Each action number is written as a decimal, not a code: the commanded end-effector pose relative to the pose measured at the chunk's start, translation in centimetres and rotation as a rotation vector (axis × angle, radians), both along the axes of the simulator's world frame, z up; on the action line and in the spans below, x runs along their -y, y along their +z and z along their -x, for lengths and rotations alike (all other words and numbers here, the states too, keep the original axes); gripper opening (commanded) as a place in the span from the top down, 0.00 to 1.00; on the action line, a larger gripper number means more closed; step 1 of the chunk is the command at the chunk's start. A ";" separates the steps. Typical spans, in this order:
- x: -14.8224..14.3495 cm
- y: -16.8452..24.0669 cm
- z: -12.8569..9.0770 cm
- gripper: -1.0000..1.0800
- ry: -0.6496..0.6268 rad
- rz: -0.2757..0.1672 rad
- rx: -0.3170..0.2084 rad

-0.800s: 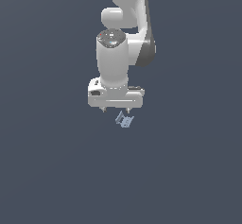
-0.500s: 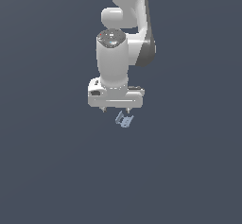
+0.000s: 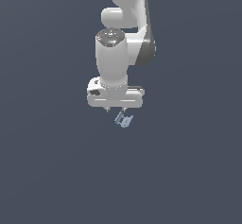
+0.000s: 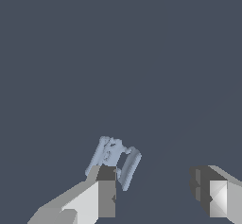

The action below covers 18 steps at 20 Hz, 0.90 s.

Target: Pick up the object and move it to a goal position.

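**Risking a knock instead of a grasp**

Hanging partly open and holding nothing, the gripper (image 4: 158, 192) is sitting off-centre — the object (image 4: 112, 159) is lying against one finger (image 4: 106, 190), so closing is likely shoving it aside.

No text, label, brand or number can be read anywhere, as far as these plain renders show

Plain dark slate-grey bench (image 3: 56, 171), uniform and unmarked. Resting on it, one small pale blue-grey ribbed object (image 3: 124, 120), tilted.
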<state>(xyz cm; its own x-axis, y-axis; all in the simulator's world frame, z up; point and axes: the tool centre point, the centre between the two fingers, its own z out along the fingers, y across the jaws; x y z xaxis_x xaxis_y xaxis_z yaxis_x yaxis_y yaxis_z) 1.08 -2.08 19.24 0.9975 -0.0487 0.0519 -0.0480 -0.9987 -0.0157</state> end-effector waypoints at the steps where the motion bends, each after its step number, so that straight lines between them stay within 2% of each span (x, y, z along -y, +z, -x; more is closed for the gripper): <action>1: 0.1 0.3 -0.1 0.38 -0.010 -0.004 0.005; 9: 0.0 -0.4 0.0 0.38 -0.024 -0.022 0.008; 18: -0.6 -3.8 0.7 0.38 -0.110 -0.110 0.019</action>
<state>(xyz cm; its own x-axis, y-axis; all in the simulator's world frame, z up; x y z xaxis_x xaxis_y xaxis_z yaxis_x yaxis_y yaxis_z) 0.56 -1.59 16.23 0.9878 -0.1435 0.0598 -0.1365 -0.9847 -0.1085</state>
